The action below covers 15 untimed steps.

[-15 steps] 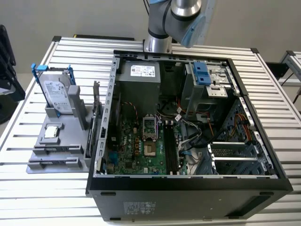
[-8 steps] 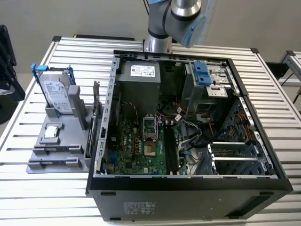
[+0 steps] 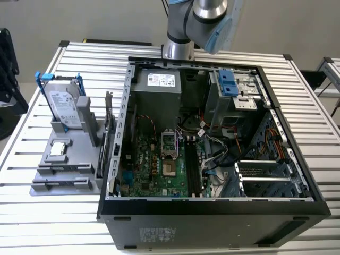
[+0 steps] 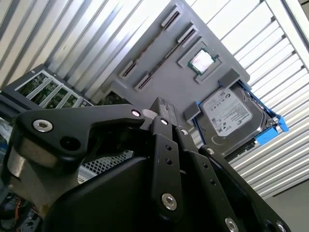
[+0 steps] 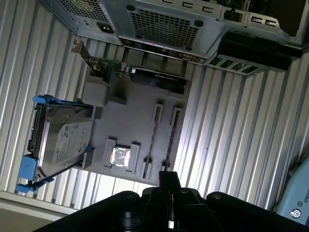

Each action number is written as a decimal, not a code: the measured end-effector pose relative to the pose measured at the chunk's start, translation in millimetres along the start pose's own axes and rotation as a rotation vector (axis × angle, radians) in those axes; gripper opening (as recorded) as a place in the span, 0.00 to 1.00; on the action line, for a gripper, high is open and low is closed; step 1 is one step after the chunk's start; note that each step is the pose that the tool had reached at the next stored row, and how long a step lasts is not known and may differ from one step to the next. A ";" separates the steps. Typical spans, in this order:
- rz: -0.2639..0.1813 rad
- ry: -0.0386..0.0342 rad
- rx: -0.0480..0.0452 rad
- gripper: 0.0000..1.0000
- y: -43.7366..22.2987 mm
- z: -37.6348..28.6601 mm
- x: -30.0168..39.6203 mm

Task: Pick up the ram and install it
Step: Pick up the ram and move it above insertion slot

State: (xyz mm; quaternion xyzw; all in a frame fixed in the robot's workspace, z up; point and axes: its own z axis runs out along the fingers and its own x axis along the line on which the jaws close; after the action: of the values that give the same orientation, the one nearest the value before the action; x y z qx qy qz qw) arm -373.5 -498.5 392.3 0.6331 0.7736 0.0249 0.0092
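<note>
The gripper (image 5: 168,177) (image 4: 159,109) hangs above the grey tray (image 5: 135,121) (image 4: 164,72), well apart from it and holding nothing that can be seen; whether it is open or closed cannot be told from either wrist view. In the first wrist view its tip lies over the tray's edge, near one end of the ram (image 5: 152,140) (image 4: 165,58) (image 3: 62,169). The ram is a thin dark stick standing on edge in a slotted holder on the tray. A second stick (image 5: 171,137) (image 4: 149,44) (image 3: 58,183) sits parallel to it in the next holder, on the side away from the processor chip (image 5: 119,156) (image 4: 202,60) (image 3: 58,149). The chip lies flat in a square pocket of the tray, just beside the ram. Beyond the chip, at the tray's end, the silver hard drive (image 5: 67,140) (image 4: 227,118) (image 3: 66,109) leans in its blue-handled bracket. An expansion card (image 5: 145,75) (image 3: 109,125) stands on edge along the side of the tray facing the open computer case (image 3: 212,218) (image 5: 164,24). In the exterior view the case is just beside the tray, on the exterior view's right, with its green motherboard (image 3: 154,164) exposed. The robot arm (image 3: 196,21) rises behind the case, and tray and case both rest on the slatted metal table (image 3: 53,223) (image 5: 227,135).
</note>
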 end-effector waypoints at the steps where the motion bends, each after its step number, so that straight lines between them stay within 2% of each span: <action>1: 0.006 -0.0003 -0.0001 0.00 -0.1 0.0 0.0; 15: 0.083 -0.0042 -0.0014 0.00 -0.7 0.0 0.1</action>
State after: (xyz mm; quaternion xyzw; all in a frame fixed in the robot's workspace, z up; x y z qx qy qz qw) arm -374.2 -498.4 392.3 0.6648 0.7466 0.0245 0.0103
